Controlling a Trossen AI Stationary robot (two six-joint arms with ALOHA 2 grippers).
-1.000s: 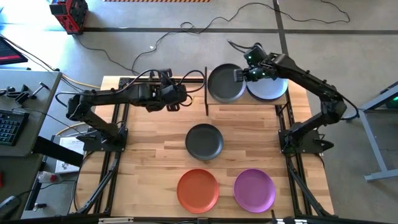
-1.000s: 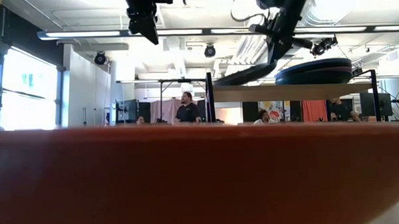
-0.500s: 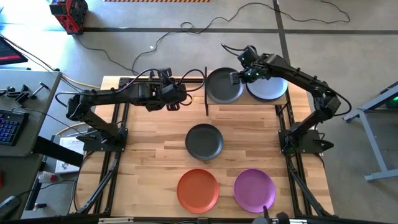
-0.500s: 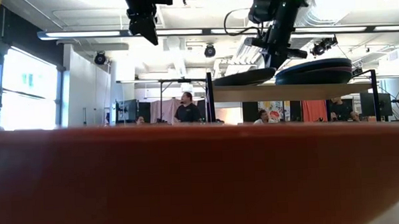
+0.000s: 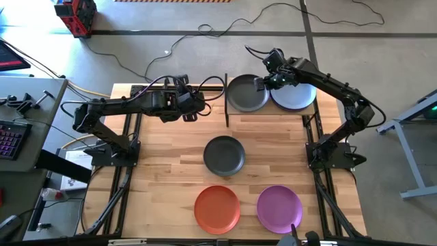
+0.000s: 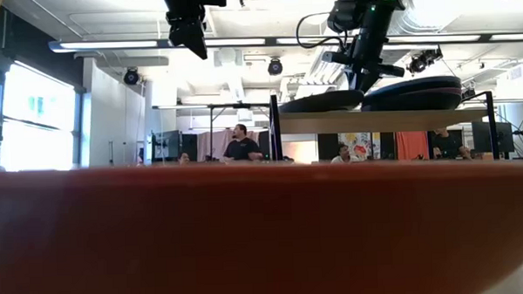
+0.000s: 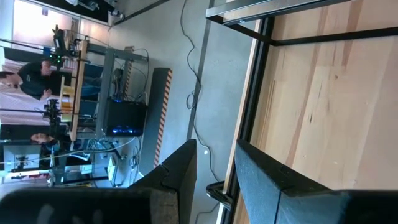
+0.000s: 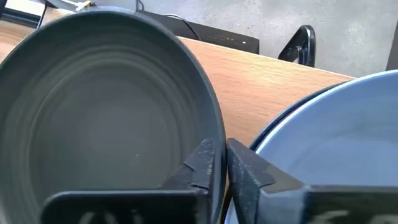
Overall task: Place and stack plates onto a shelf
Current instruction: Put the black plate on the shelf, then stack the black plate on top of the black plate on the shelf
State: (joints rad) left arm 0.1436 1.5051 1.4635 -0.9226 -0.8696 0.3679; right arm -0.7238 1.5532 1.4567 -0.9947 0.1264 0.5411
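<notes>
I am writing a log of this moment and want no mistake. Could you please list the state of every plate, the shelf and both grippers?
Dark grey plate on the shelf: lying flat, rim at the fingertips of the right gripper, which is just opening.
Light blue plate: top of a stack on the shelf.
Black plate: flat on the table, untouched.
Orange plate: flat on the table.
Purple plate: flat on the table.
Left gripper: empty, narrowly open, above the table.
</notes>
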